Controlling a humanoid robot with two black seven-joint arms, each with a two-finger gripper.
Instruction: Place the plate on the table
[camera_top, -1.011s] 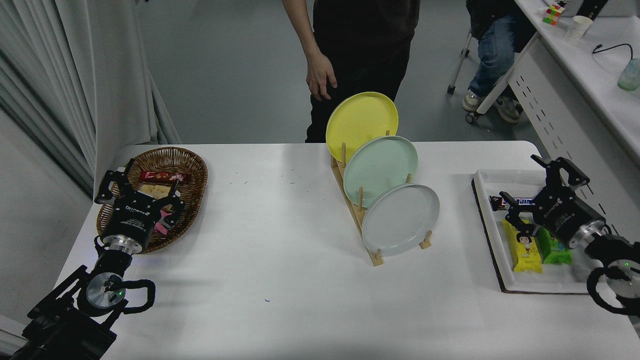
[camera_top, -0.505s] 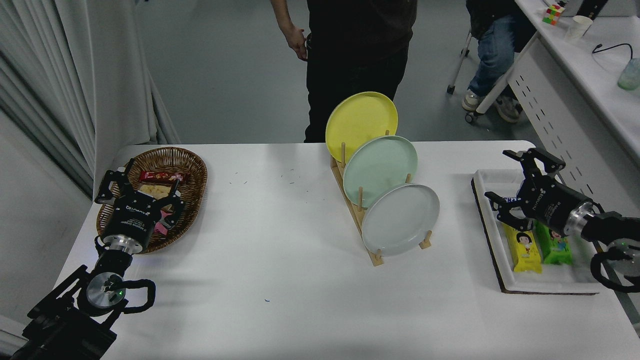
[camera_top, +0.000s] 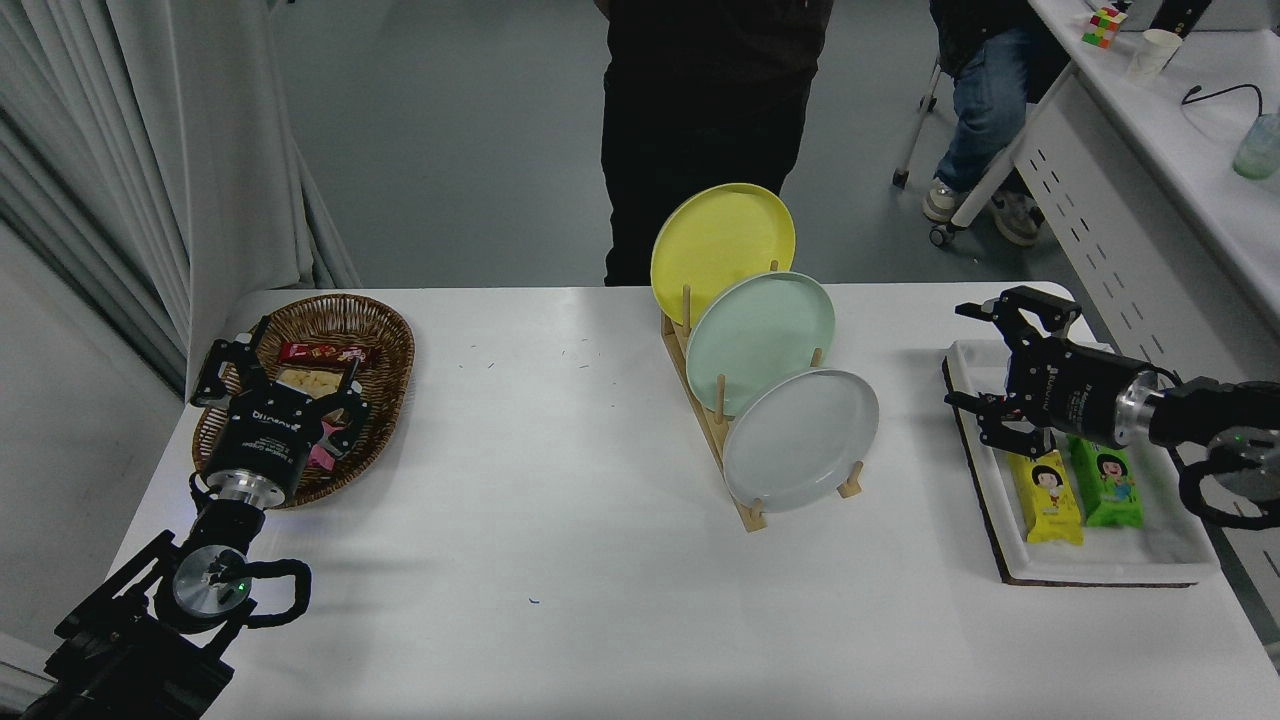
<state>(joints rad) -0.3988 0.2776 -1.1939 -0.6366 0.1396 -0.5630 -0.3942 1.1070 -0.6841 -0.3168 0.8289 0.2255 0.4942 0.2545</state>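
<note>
Left gripper (camera_top: 283, 372) sits parked at the near left of the table (camera_top: 560, 560), over the near rim of a brown wicker basket (camera_top: 385, 345); its jaws are spread and hold nothing. Beyond the bare near half of the tabletop, a wooden rack (camera_top: 725, 455) stands near the centre. The plate (camera_top: 800, 440), pale grey, rests on edge in the rack's nearest slot, leaning against the pegs. Behind it stand a mint-green plate (camera_top: 760, 340) and then a yellow plate (camera_top: 722, 240), each tilted the same way. To the right, the right gripper (camera_top: 985, 365) hangs over the left edge of a white tray (camera_top: 1090, 570), pointing toward the rack. Its jaws are wide apart, empty, touching nothing, and well clear of the grey plate. Yellow and green snack packets (camera_top: 1075, 485) lie in the tray. A person in dark clothing (camera_top: 700, 110) stands at the far edge.
</note>
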